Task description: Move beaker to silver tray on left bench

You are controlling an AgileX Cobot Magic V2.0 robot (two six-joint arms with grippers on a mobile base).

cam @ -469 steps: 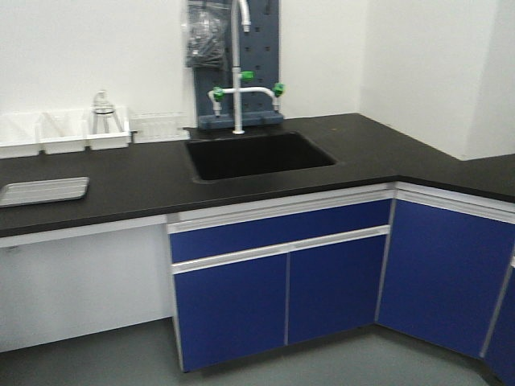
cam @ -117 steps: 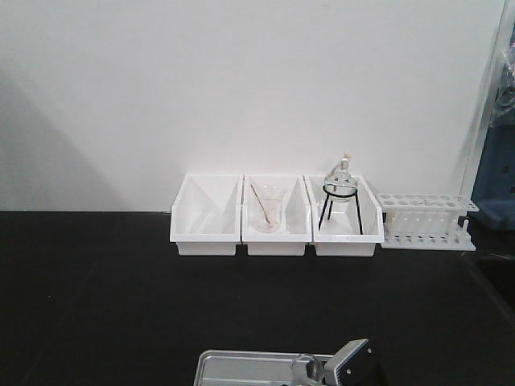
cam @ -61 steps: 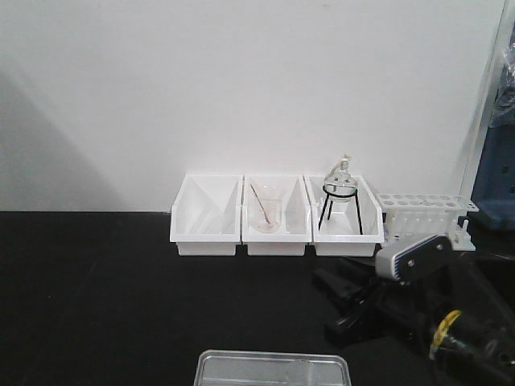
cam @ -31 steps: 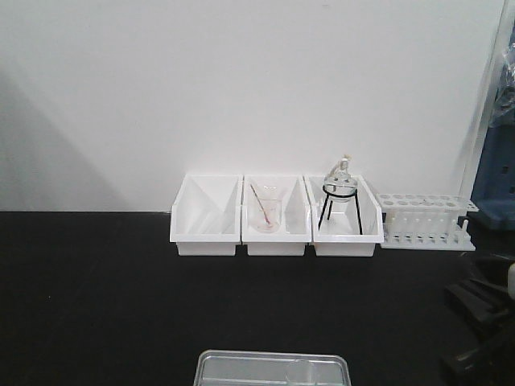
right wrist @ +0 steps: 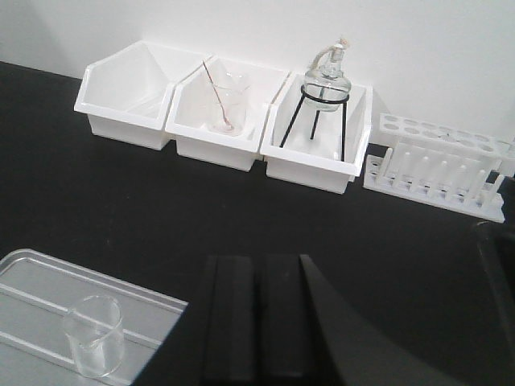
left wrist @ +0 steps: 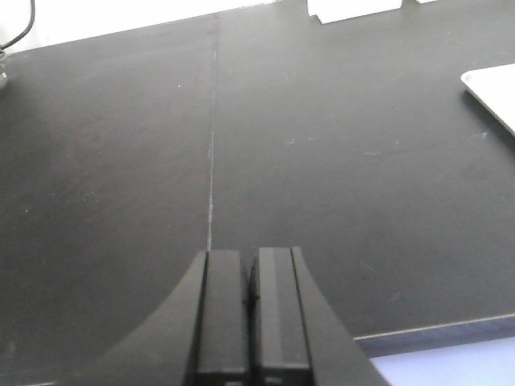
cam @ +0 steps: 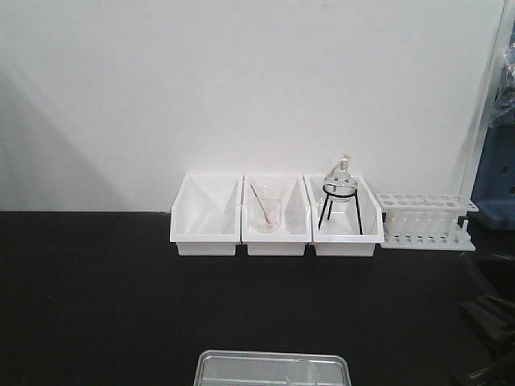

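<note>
The small clear beaker (right wrist: pixel 95 336) stands upright in the silver tray (right wrist: pixel 32 281), near the tray's right end. The tray lies on the black left bench (cam: pixel 121 305) at the bottom middle of the front view (cam: pixel 273 368); the beaker is hard to make out there. My right gripper (right wrist: pixel 257 261) is shut and empty, to the right of the tray and apart from the beaker. My left gripper (left wrist: pixel 250 256) is shut and empty over bare bench top, with a corner of the tray (left wrist: pixel 495 92) far to its right.
Three white bins (cam: pixel 207 217) stand against the wall; one holds a beaker with a rod (cam: pixel 266 215), another a flask on a black tripod (cam: pixel 339 189). A white test tube rack (cam: pixel 422 221) stands to their right. A dark arm part (cam: pixel 491 318) shows at the right edge.
My right gripper has let go of the beaker in the tray, lifted, and pulled back to the right, nearly out of the front view. The beaker stays in the tray.
</note>
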